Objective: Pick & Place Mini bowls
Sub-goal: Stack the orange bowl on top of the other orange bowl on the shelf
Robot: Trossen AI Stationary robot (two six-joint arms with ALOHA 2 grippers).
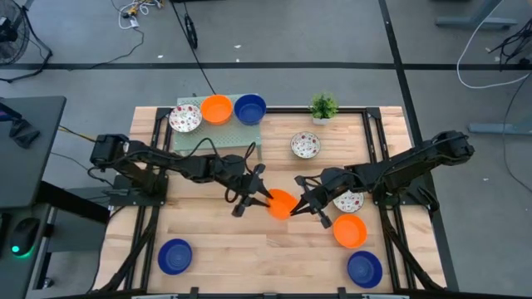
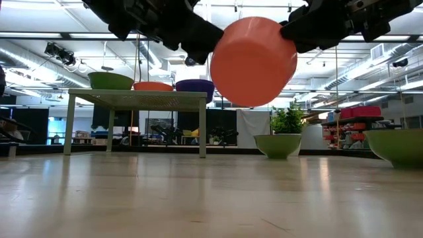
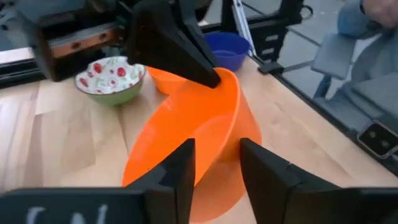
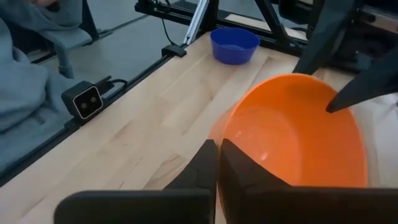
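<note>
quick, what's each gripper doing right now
Left gripper: fingers astride the rim of the orange bowl, lifted off the table; grip cannot be told.
Right gripper: shut on the same bowl's rim.

Counted: three orange mini bowls; three blue mini bowls; three speckled mini bowls; one potted plant.

Both arms reach to the table's middle and meet there. The left gripper has its fingers apart; the right gripper has its fingers pressed together.
</note>
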